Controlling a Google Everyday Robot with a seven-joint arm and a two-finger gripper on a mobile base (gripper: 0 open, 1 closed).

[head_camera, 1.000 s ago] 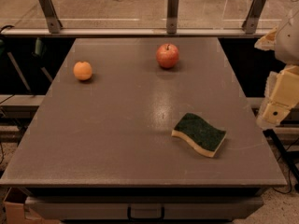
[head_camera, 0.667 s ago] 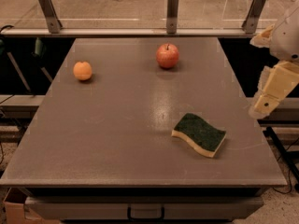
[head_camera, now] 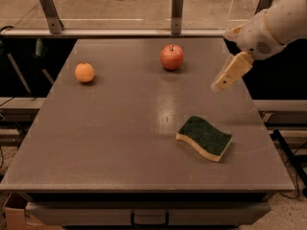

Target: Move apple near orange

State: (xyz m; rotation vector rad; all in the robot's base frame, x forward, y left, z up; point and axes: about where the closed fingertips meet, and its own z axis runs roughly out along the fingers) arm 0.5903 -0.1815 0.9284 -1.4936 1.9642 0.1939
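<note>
The red apple [head_camera: 171,57] with a short dark stem stands at the back middle of the grey table [head_camera: 115,143]. The small plain orange [head_camera: 85,72] lies at the back left, well apart from the apple. My gripper [head_camera: 223,81] hangs on the white arm at the right, above the table's right side. It is to the right of the apple and a little nearer the front, touching nothing.
A green and yellow sponge [head_camera: 205,138] lies at the front right of the table. A glass barrier with metal posts [head_camera: 177,11] runs along the back edge. The table's right edge is below the arm.
The arm has swung left from beyond the table's right edge to over its right side, closer to the apple. The apple, orange and sponge have not moved.
</note>
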